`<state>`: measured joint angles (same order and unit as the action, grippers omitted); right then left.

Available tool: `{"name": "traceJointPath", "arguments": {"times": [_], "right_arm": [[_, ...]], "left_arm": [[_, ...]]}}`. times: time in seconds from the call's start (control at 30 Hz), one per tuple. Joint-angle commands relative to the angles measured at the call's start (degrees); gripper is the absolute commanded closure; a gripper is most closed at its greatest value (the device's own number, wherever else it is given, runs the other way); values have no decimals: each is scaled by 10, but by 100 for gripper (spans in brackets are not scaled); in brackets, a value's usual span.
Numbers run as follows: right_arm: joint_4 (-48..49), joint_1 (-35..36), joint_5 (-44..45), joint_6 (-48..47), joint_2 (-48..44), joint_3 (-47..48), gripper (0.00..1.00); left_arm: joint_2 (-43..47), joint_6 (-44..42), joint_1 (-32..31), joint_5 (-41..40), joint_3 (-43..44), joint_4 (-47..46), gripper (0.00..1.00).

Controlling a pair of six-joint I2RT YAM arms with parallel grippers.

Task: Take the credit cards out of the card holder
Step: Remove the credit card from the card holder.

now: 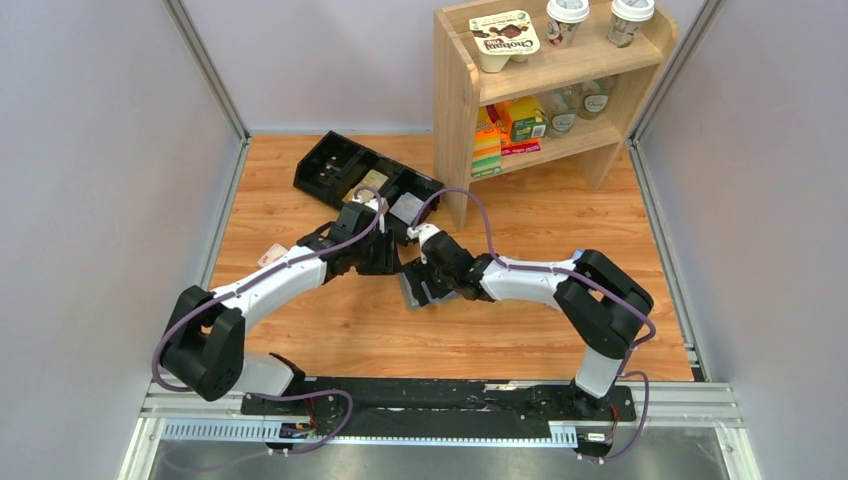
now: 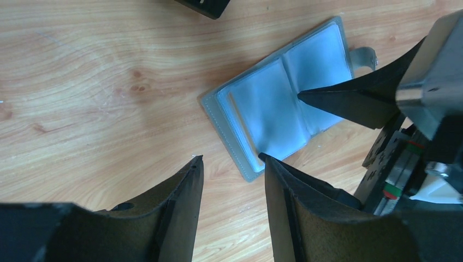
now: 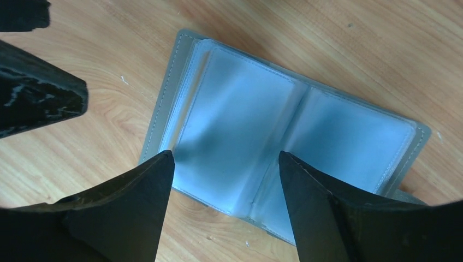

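The card holder (image 2: 278,103) lies open and flat on the wood table. Its clear sleeves look pale blue, and no card shows in them. It also shows in the right wrist view (image 3: 284,131) and, mostly hidden under the grippers, in the top view (image 1: 412,291). My left gripper (image 2: 230,159) is open and empty, with one fingertip at the holder's near corner. My right gripper (image 3: 225,155) is open and empty, its tips over the holder's near edge. In the top view the left gripper (image 1: 392,262) and right gripper (image 1: 433,278) meet over the holder. A tan card (image 1: 368,185) lies in the black tray.
The black compartmented tray (image 1: 335,165) stands behind the grippers. A wooden shelf (image 1: 455,110) with cups and packets stands at the back right. A small pale piece (image 1: 270,256) lies beside the left arm. Grey walls close both sides.
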<state>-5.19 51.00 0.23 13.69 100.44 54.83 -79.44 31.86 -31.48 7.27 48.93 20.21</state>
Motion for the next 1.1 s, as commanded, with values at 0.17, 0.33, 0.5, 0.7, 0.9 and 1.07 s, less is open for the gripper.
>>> {"name": "traceJointPath", "arguments": {"times": [0.17,0.33,0.5,0.7,0.9,1.07], "right_arm": [[-79,38,132,-4,56,7,28],[-97,51,145,-6,79,21,25],[-103,50,143,-9,89,24,29],[-78,13,45,-5,92,7,54],[-36,-26,-36,5,88,-18,67],[-7,-46,-93,16,85,-38,85]], "left_arm": [[34,20,-2,-26,-15,-17,47],[45,28,-2,-40,-23,-19,47],[52,27,-2,-45,-28,-21,47],[43,10,-2,20,-41,-82,47],[13,5,-2,73,-41,-122,48],[-33,-6,-2,91,-29,-130,61]]}}
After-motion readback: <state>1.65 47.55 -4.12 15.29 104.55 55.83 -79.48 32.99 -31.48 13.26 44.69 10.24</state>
